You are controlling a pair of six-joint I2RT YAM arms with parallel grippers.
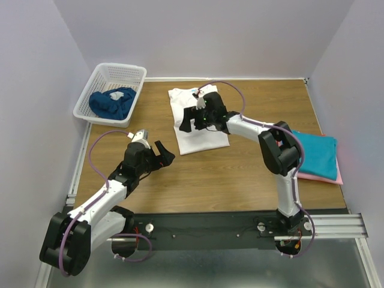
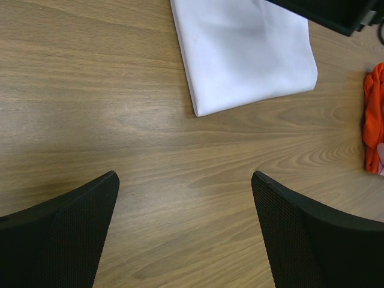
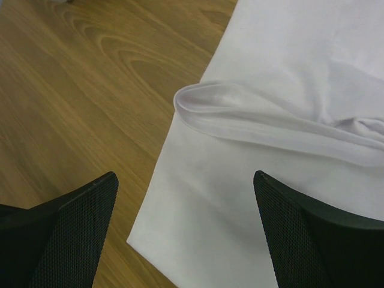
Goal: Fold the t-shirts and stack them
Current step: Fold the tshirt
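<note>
The right tool (image 1: pixel 193 123) hangs jaws wide apart and gripping nothing, just above the soft white cloth t-shirt (image 1: pixel 201 137), which lies partly folded near the middle of the far half of the brown wooden tabletop (image 1: pixel 240 174); its wrist view shows a rolled crease of that white shirt (image 3: pixel 300 60) between the spread fingers (image 3: pixel 72 228). The left tool (image 1: pixel 163 155) is likewise fully open and empty over bare wood, near the shirt's near-left corner (image 2: pixel 246 54), with a red-orange cloth (image 2: pixel 375 114) at the edge of its view. At the right edge, a folded teal t-shirt (image 1: pixel 315 153) lies on a pink one (image 1: pixel 321 176). A dark blue t-shirt (image 1: pixel 111 103) sits crumpled in the white plastic lattice basket (image 1: pixel 120 69) at far left.
</note>
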